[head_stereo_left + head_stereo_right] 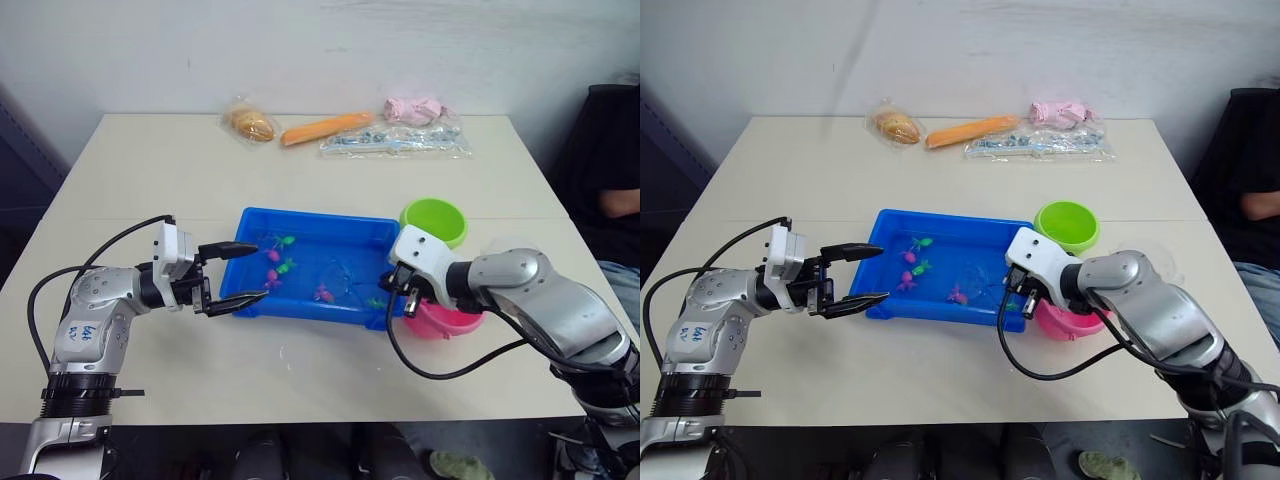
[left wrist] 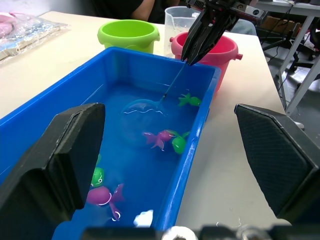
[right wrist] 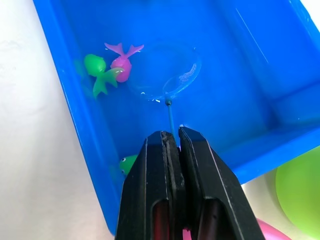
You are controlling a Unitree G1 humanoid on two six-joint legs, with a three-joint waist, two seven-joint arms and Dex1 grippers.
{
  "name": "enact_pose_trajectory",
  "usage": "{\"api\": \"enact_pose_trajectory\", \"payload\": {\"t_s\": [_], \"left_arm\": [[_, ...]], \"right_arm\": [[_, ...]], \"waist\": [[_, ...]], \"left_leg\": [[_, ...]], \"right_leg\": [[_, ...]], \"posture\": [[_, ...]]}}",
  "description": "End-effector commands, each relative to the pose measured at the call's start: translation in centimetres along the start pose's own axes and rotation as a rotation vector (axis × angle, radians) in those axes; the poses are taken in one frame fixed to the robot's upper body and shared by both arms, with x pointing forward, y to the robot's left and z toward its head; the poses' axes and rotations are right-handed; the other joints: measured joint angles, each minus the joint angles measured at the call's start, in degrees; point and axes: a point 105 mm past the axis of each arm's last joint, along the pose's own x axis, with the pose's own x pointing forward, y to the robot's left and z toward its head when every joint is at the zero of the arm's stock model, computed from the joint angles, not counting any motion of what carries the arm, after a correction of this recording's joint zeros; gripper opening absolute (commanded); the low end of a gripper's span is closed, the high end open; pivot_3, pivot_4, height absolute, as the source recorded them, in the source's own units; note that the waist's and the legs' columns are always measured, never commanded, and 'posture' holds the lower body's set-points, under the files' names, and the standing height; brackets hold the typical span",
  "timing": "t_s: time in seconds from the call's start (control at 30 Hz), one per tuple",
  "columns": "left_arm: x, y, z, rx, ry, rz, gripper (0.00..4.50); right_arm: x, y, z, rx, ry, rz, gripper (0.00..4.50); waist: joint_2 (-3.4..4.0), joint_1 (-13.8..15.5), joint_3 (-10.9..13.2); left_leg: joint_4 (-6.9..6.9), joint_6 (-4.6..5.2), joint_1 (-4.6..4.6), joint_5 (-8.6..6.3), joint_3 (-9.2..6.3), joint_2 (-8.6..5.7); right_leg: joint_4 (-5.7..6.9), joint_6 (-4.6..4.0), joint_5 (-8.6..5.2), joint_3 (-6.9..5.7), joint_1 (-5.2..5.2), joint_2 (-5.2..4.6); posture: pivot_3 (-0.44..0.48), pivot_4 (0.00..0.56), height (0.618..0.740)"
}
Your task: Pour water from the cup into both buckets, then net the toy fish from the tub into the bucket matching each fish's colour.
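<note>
The blue tub holds water and several toy fish, among them a pink fish and a green fish. My right gripper hangs over the tub's right end, shut on the net's thin handle. The net's hoop lies in the water beside a pink fish and a green fish. The green bucket and the pink bucket stand right of the tub, and the clear cup stands to the right of them. My left gripper is open at the tub's left end, holding nothing.
Along the table's far edge lie a bagged bun, an orange carrot-shaped item, a pink bundle and a clear bag. A person sits at the right. My right arm's cable loops over the table's front.
</note>
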Motion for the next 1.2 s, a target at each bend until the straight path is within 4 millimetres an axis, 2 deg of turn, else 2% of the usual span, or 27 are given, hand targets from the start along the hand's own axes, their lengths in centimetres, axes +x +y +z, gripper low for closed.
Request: {"api": "enact_pose_trajectory", "payload": {"t_s": [0.03,0.27,0.43,1.2], "left_arm": [[-0.4,0.2,1.3,0.058,-0.018,0.009,4.47],[-1.4,0.8,1.0,0.064,0.015,0.033,4.47],[-2.0,1.0,1.0,0.064,0.028,0.041,4.47],[-1.9,1.1,1.3,0.061,0.033,0.054,4.47]], "right_arm": [[-0.5,-0.1,0.3,-0.018,-0.019,-0.009,0.0],[-0.2,1.1,0.7,-0.028,-0.047,0.051,0.0],[0.1,1.2,1.1,0.003,-0.077,0.05,0.0],[1.0,0.9,1.8,0.139,-0.15,-0.008,0.0]], "waist": [[0.0,0.0,0.0],[0.0,-0.15,0.0],[0.01,-0.67,0.01],[0.02,-1.18,0.01]], "left_leg": [[0.0,0.0,0.0,0.0,0.0,0.0],[-0.01,0.0,0.0,0.0,0.0,0.0],[-0.02,-0.01,0.0,-0.01,0.0,0.02],[-0.08,-0.01,-0.01,-0.01,-0.01,0.04]], "right_leg": [[0.0,0.0,0.0,0.0,0.0,0.0],[-0.02,0.0,0.0,0.0,0.0,0.02],[-0.01,0.0,0.0,0.0,0.0,0.03],[-0.02,0.0,0.0,-0.03,0.0,0.0]], "posture": [[0.0,0.15,0.74],[0.0,0.15,0.74],[0.0,0.15,0.74],[0.0,0.15,0.74]]}}
